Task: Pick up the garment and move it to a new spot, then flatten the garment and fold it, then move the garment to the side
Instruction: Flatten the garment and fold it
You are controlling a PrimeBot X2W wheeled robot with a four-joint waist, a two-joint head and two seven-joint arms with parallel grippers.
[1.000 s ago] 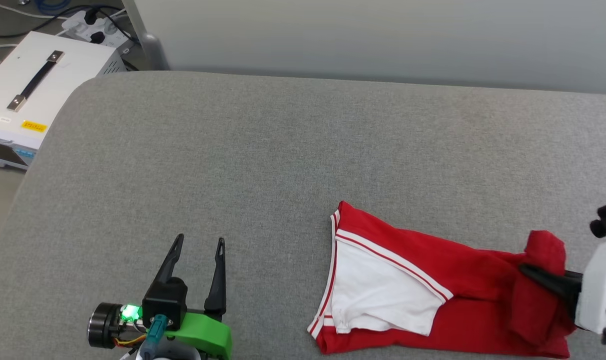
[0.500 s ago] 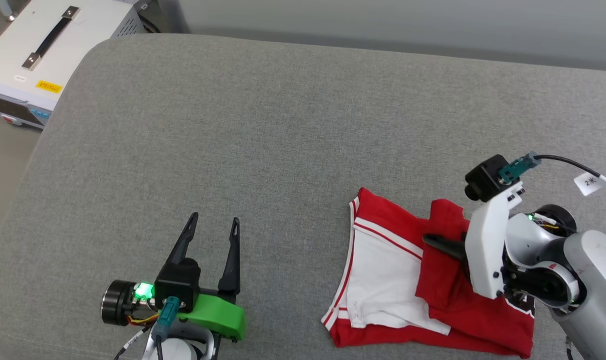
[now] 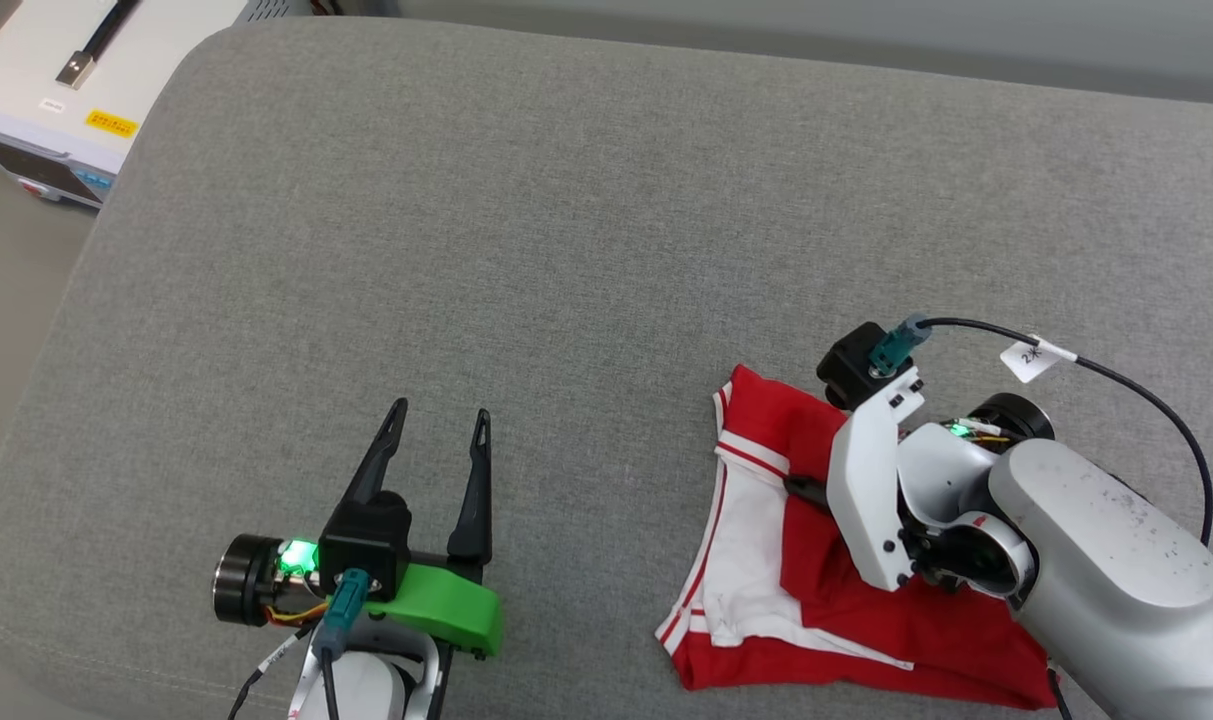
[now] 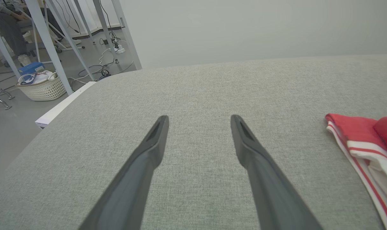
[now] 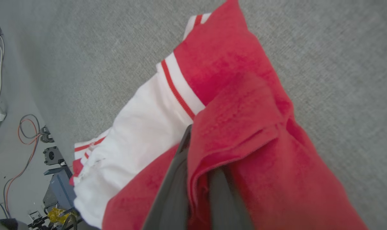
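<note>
The garment (image 3: 836, 640), red with a white sleeve and striped trim, lies at the near right of the grey cushion (image 3: 566, 250). My right gripper (image 3: 804, 489) is shut on a red edge of it, holding that fold doubled leftward over the white sleeve. From the right wrist, the red cloth (image 5: 231, 95) drapes over the right gripper (image 5: 198, 153), one dark finger showing and the other under the fold. My left gripper (image 3: 441, 412) rests open over bare cushion to the garment's left. In the left wrist view the left gripper (image 4: 198, 118) holds nothing, and the garment (image 4: 356, 134) sits at the right edge.
A white equipment box (image 3: 56, 90) stands off the cushion's far left corner. The left wrist view has a woven basket (image 4: 41, 88), metal frame legs and a person's legs (image 4: 8, 25) on the floor beyond. Cables and gear (image 5: 57, 188) lie below the cushion's near edge.
My right gripper has carried the red fold leftward across the garment, over the white sleeve. The camera has tipped down. The left gripper has stayed put and open.
</note>
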